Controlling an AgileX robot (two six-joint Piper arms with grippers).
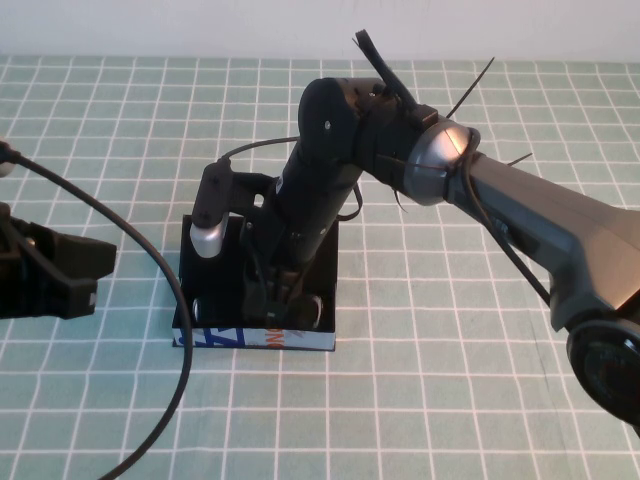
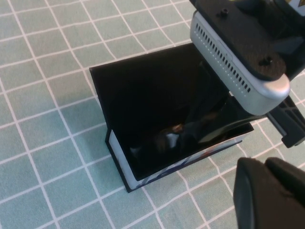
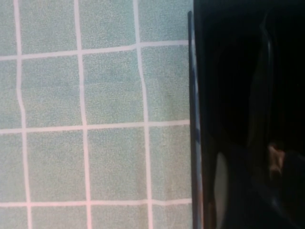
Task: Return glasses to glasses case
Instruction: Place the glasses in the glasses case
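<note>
The glasses case (image 1: 255, 340) stands open in the middle of the table, its light blue printed front towards me and its lid (image 2: 138, 95) laid back. The black glasses (image 1: 312, 310) lie low inside it at the front, and a lens glints in the left wrist view (image 2: 174, 138). My right gripper (image 1: 280, 295) reaches down into the case, right at the glasses, and its tips are lost in the dark lining. My left gripper (image 1: 70, 270) hovers at the table's left side, apart from the case, and looks shut and empty (image 2: 264, 191).
A green cloth (image 1: 450, 380) with a white grid covers the table. A black cable (image 1: 150, 250) arcs from the left arm past the case's left side. The right arm (image 1: 520, 210) spans the table's right half above the cloth.
</note>
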